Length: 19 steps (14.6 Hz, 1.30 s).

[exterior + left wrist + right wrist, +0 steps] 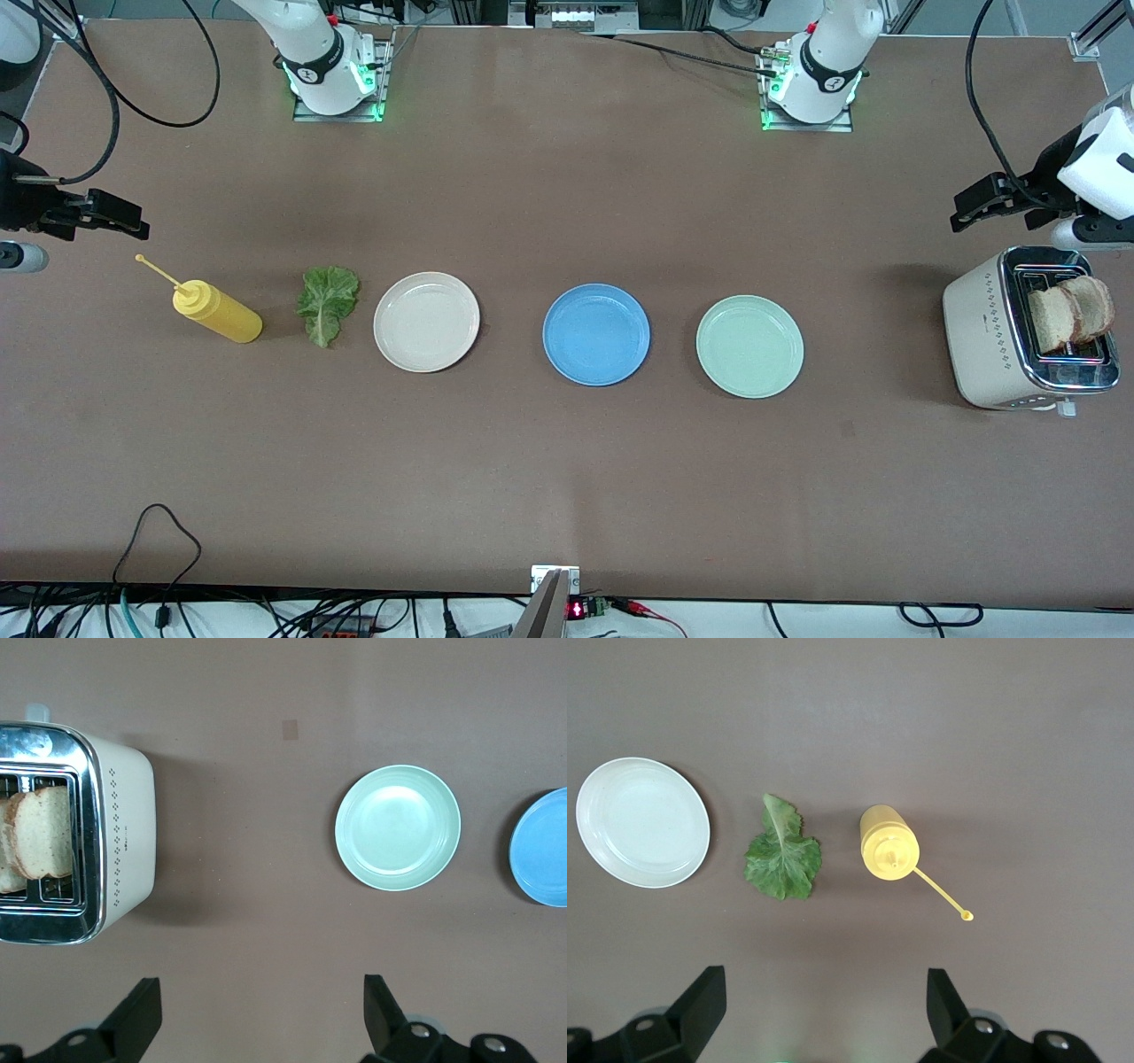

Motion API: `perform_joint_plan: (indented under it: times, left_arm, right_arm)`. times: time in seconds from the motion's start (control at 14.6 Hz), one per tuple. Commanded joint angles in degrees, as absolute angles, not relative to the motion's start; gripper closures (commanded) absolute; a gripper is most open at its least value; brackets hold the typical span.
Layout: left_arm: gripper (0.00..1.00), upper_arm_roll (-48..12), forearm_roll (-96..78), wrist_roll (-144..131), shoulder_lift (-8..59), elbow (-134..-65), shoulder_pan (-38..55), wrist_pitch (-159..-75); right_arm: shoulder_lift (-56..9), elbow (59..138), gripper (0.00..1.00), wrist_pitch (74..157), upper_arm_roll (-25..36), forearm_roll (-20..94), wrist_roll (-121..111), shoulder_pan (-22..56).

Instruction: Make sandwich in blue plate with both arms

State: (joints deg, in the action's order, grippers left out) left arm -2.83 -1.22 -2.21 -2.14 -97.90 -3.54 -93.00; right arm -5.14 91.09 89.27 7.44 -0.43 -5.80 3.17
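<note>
Round, medium-blue, raised-rim blue plate [596,334]

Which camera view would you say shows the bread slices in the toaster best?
The left wrist view: the bread slices fill the toaster slots close up. The front view shows them smaller; the right wrist view misses them.

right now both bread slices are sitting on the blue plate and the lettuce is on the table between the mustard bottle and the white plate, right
Not quite. The bread slices are not on the blue plate, which is bare; they stand in the toaster at the left arm's end of the table, as the front view shows. The rest holds: the lettuce lies on the table between the mustard bottle and the white plate.
</note>
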Motion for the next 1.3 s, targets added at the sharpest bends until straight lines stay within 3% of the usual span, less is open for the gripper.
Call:
perform_joint_plan:
  times: [0.0, 0.62, 1.23]
  left_arm:
    - [0.0, -3.0, -1.3, -2.9, -4.0, -100.1, -3.5, -93.5]
    - [0.0, -2.2, 1.5, -1.4, 2.5, -100.2, -10.3, -97.1]
    - [0.0, -2.2, 1.5, 19.0, 13.6, -100.2, -21.8, -109.1]
  right_arm:
    - [-5.2, 90.6, 0.0, 88.6, 7.0, -0.6, -6.9, 2.6]
    - [-5.1, 90.5, 0.0, 88.6, 7.0, -0.6, -6.9, 2.9]
    - [-5.1, 90.5, 0.0, 88.6, 7.0, -0.6, -6.9, 2.9]
